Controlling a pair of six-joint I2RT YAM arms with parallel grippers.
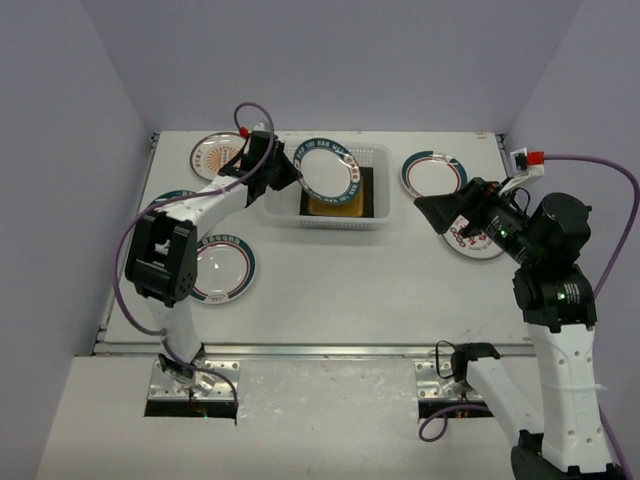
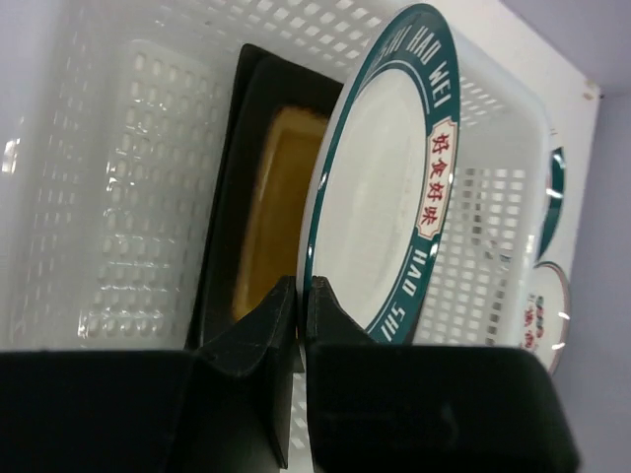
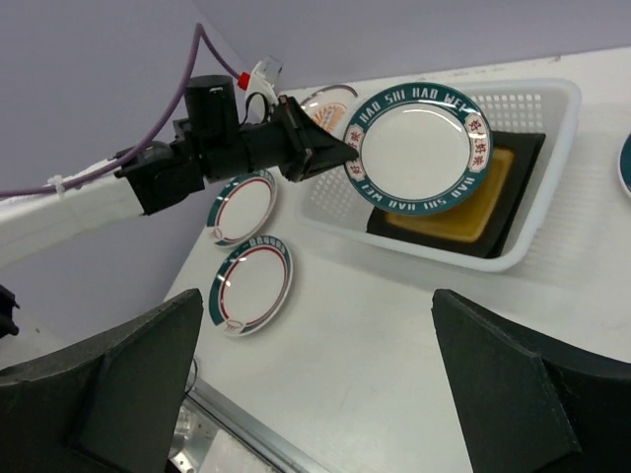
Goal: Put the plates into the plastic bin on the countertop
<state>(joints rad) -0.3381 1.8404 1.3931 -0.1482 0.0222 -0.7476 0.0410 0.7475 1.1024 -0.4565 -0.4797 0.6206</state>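
My left gripper point(image 1: 290, 172) is shut on the rim of a round white plate with a teal lettered rim point(image 1: 328, 168), held tilted on edge over the white lattice plastic bin point(image 1: 325, 222). In the left wrist view the pads point(image 2: 301, 291) pinch the plate point(image 2: 389, 187) above the bin point(image 2: 128, 197). A dark-rimmed square plate with an amber centre point(image 1: 335, 205) lies in the bin. My right gripper point(image 1: 440, 215) is open and empty, hovering right of the bin above a red-patterned plate point(image 1: 470, 243). The right wrist view shows its gripper point(image 3: 315, 384) open over the countertop point(image 3: 394, 335).
Round plates lie on the countertop point(image 1: 350, 290): an orange-patterned one point(image 1: 218, 155) at the back left, a teal-and-red one point(image 1: 222, 268) at the front left, another point(image 1: 175, 198) partly under my left arm, a teal one point(image 1: 433, 174) right of the bin. A metal rail point(image 1: 320, 349) runs along the near edge.
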